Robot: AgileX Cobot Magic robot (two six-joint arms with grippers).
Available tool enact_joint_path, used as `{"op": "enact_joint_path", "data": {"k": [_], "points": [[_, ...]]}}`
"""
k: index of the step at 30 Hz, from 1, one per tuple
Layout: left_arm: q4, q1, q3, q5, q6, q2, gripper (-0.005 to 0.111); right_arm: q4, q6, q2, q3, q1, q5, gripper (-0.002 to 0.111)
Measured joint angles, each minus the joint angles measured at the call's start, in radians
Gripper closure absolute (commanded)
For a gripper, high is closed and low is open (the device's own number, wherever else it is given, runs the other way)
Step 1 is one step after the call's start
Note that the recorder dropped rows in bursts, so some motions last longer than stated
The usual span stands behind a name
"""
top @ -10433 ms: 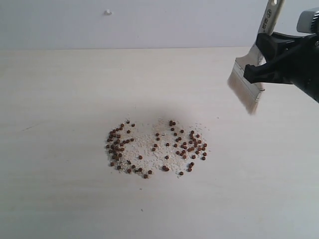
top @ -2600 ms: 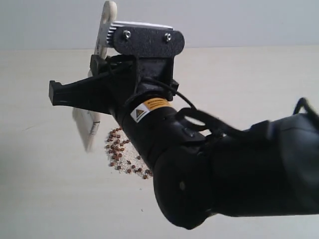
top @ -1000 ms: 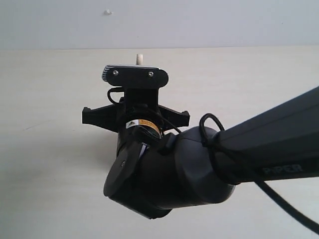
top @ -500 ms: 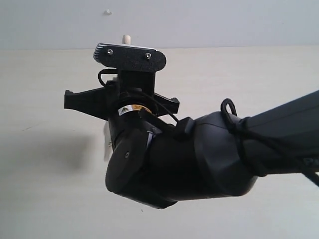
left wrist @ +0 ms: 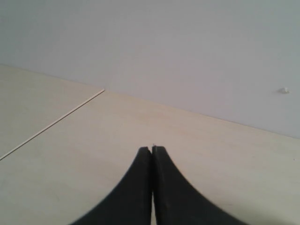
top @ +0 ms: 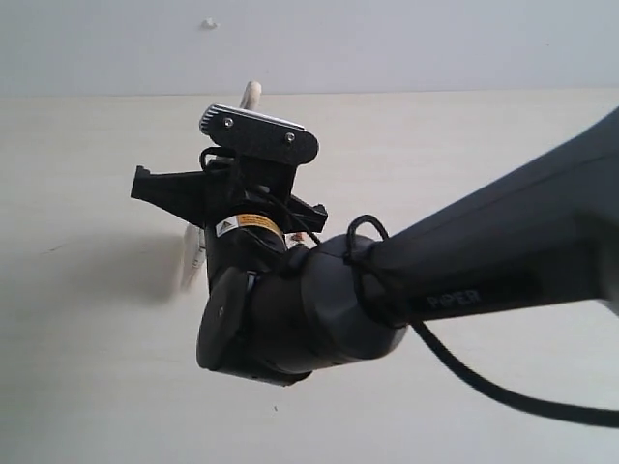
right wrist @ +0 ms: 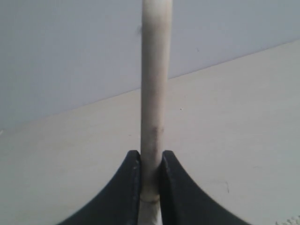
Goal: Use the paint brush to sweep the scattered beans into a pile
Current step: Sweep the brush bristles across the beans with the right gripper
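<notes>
Matte black arm (top: 503, 242) with PIPER lettering (top: 455, 298), yellow warning label (top: 242, 224), looping black cable (top: 503, 398), two-screw bracket (top: 259, 135).

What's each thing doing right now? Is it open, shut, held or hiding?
Brush: held by its handle, bristles pointing down.
Right gripper: shut on the brush.
Left gripper: shut, holding nothing.
Beans: hidden behind the right arm.

Soft even light, faint shadow on table (top: 87, 387), paint brush (top: 194, 253) motion-blurred, wrist views soft-focused
</notes>
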Motion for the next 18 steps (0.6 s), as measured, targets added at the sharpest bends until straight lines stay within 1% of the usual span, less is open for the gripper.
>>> {"op": "enact_joint_path", "data": {"k": [5, 9, 18], "points": [[0.0, 0.0, 0.0, 0.0, 0.0, 0.0, 0.107, 0.033, -0.006, 0.046, -0.08, -0.023, 0.013, 0.108], [0.0, 0.0, 0.0, 0.0, 0.0, 0.0, 0.107, 0.106, -0.087, 0.066, -0.123, -0.026, 0.018, 0.108], [0.0, 0.0, 0.0, 0.0, 0.0, 0.0, 0.107, 0.305, -0.292, 0.069, -0.134, -0.028, -0.029, 0.108]]}}
